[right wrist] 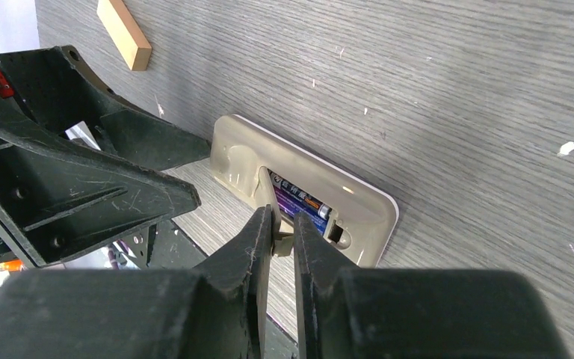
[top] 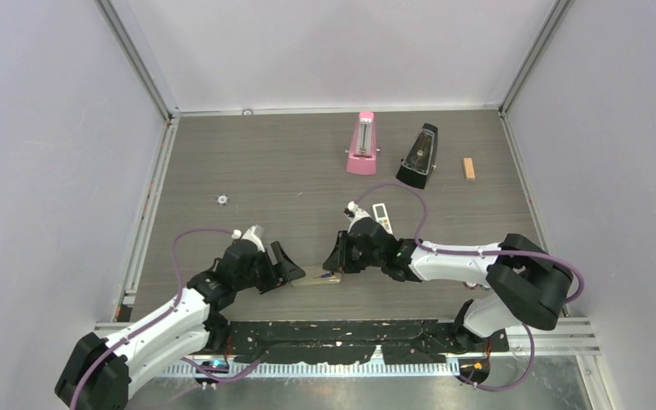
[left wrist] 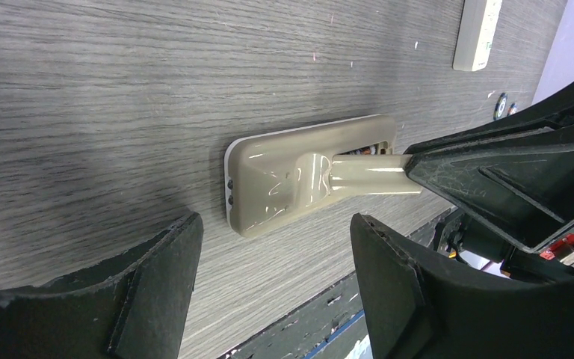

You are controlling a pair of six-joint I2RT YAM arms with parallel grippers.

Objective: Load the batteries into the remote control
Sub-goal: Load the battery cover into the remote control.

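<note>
In the right hand (right wrist: 282,221) sits the remote control's (left wrist: 252,169) cover (left wrist: 368,173).

Beige-backed slim plastic remote control (right wrist: 306,176), frame centre, on grey woodgrain desk (right wrist: 456,90); bluish-purple cylindrical battery (right wrist: 300,200) in open bay; black right tool (right wrist: 282,228) pinches beige plastic cover (right wrist: 264,193).

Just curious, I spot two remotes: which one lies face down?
The remote control nearer the arms' bases, beige back up, battery showing inside; the other remote lies buttons up farther back.
</note>
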